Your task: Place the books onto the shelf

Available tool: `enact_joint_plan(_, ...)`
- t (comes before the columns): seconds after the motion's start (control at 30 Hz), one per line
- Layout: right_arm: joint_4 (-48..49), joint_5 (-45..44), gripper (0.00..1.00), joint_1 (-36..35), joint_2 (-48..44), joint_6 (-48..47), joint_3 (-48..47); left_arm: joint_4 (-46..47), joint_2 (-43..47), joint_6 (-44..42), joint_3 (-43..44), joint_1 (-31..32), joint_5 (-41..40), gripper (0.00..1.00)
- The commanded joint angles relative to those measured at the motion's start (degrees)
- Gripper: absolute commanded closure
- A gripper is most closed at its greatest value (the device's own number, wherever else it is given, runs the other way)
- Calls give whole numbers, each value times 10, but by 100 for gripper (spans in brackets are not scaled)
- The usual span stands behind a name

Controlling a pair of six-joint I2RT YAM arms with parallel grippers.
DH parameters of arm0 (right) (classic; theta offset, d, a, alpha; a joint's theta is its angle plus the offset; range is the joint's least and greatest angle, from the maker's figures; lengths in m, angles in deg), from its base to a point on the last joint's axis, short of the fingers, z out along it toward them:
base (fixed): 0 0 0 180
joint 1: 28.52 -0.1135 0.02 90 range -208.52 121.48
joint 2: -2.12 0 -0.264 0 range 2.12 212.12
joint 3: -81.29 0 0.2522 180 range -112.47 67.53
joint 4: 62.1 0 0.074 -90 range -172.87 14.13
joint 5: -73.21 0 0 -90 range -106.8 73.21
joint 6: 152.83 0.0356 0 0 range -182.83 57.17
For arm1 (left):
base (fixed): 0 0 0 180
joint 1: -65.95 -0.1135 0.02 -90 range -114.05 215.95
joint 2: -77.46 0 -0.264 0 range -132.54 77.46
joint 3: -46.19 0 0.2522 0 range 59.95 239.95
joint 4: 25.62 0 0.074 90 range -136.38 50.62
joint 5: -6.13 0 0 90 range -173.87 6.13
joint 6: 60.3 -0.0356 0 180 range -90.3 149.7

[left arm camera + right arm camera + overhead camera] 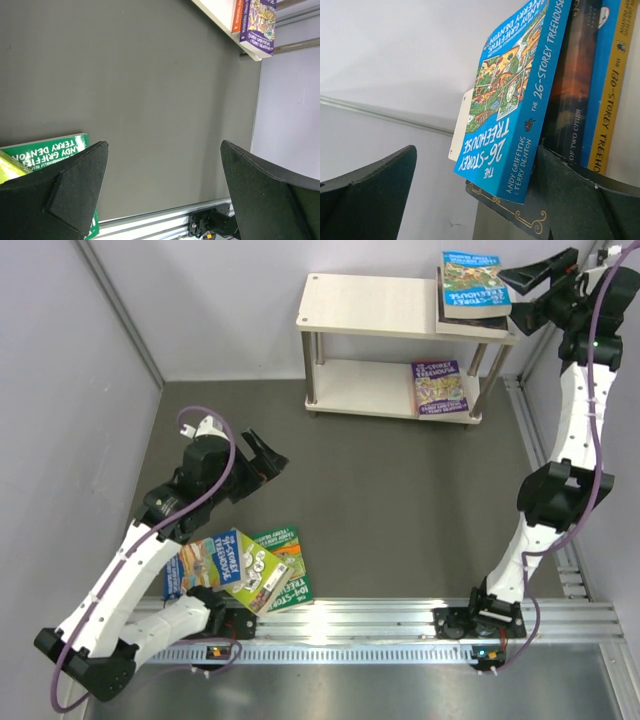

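The shelf [370, 305] stands at the upper centre of the overhead view: two smooth, pale cream boards with rounded corners, joined by round silver metal posts. At the right end of its top board lies a small stack of books. The uppermost is a glossy blue paperback [475, 285] with a busy cartoon cover, overhanging the board's edge. In the right wrist view a dark brownish book [570, 90] lies under it, next to a dark-lettered yellow spine [612, 100]. A purple paperback [440, 387] lies flat on the lower board, toward its right.

The right gripper [476, 150] sits at the upper right of the overhead view, just beside that top stack. Its matte black, wedge-shaped fingers [375, 185] are spread wide and clamp nothing; one lies close under the dark cover's corner, and whether it touches cannot be told.

At the lower left, on the dull grey table [400, 500], lies a loose fan of thin paperbacks [250, 570]: a green one [290, 575] and a yellow-green one [240, 565] overlapping it, partly hidden by the white arm. The left gripper [164, 144] hangs above the bare table higher in the frame than this pile, its jaws fully spread and empty.

A ribbed aluminium rail [400, 625] runs along the bottom.
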Motion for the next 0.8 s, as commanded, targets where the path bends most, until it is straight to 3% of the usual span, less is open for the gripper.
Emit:
enact_joint_plan(0.0, -24, -19, 0, 15, -35, -40, 3, 16, -6, -5, 19, 1, 6, 1)
enact_joint_plan(0.23, -44, -19, 0, 45, -36, -54, -18, 14, -15, -9, 22, 1, 21, 1)
enact_joint_plan(0.37, -127, -34, 0, 47, -58, -117, -18, 4, -15, -15, 29, 1, 22, 1)
enact_joint_plan(0.53, -166, -94, 0, 36, -184, -203, 83, -77, -40, -23, 66, 1, -29, 1)
enact_joint_plan(0.63, -218, -144, 0, -28, -243, -254, 103, -180, -75, -4, 71, 1, -79, 1)
enact_joint_plan(0.73, -184, -184, 0, -155, -318, -270, 224, -250, -102, 18, 52, 0, -98, 1)
enact_joint_plan(0.77, -155, -176, 0, -231, -337, -245, 331, -272, -104, 24, 47, 0, -101, 1)
